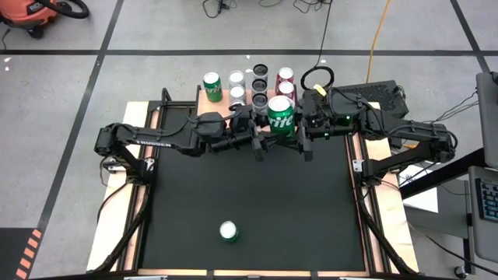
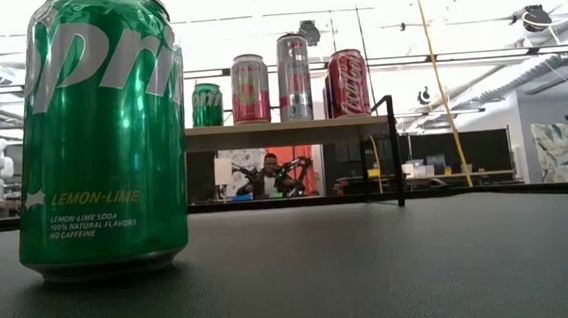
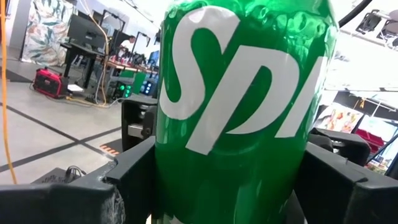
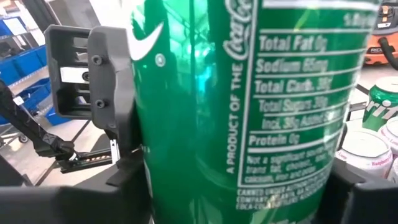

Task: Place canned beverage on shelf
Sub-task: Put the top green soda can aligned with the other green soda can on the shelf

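A tall green aluminium soda can with white lettering [image 1: 281, 115] is held upright between the two grippers, just short of the low stand with a light wooden plank top and thin black legs [image 1: 220, 103]. The left gripper [image 1: 262, 139] is pressed against one side of the can's wall, and in the left wrist view the can [image 3: 242, 112] fills the space between the dark fingers [image 3: 134, 180]. The right gripper [image 1: 302, 134] is clamped on the opposite side, its own fingers [image 4: 115, 81] flat against the label. Whether both grips are carrying load cannot be told.

The can is judged rigid only if full; thin walls would dent under a hard squeeze, and the glossy painted skin is likely slippery. The mid-height of the wall is taken as the best hold, clear of the rim.

Beyond the jaws, several upright cans [image 1: 257, 82] already stand on the plank. A second green can [image 1: 228, 230] stands well in front of the jaws on the black table surface [image 1: 311, 210].
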You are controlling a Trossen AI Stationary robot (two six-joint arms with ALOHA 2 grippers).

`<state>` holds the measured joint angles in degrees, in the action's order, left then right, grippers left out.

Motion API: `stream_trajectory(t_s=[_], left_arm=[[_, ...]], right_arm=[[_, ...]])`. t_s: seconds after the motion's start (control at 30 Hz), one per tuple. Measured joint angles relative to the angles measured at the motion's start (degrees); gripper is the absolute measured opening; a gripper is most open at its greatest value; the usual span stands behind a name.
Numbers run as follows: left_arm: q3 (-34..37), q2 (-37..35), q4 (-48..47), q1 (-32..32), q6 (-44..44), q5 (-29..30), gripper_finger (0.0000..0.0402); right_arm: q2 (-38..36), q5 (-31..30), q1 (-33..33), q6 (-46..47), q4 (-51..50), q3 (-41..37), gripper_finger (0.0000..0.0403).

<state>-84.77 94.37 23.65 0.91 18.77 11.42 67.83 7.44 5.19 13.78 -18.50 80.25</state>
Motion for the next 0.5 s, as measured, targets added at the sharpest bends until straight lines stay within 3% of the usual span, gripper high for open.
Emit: stream_trajectory(t_s=[0.07, 0.5], left_arm=[[0.00, -0.02, -0.09, -0.01, 0.15, -0.12, 0.0300], [-0.09, -2.68, -1.31, -0.33, 2.40, -2.83, 0.0359]], right_arm=[[0.00, -0.09, 0.12, -0.18, 0.00, 0.00, 0.0267], [-0.26, 2.60, 0.44, -0.06, 0.29, 0.00, 0.0273]])
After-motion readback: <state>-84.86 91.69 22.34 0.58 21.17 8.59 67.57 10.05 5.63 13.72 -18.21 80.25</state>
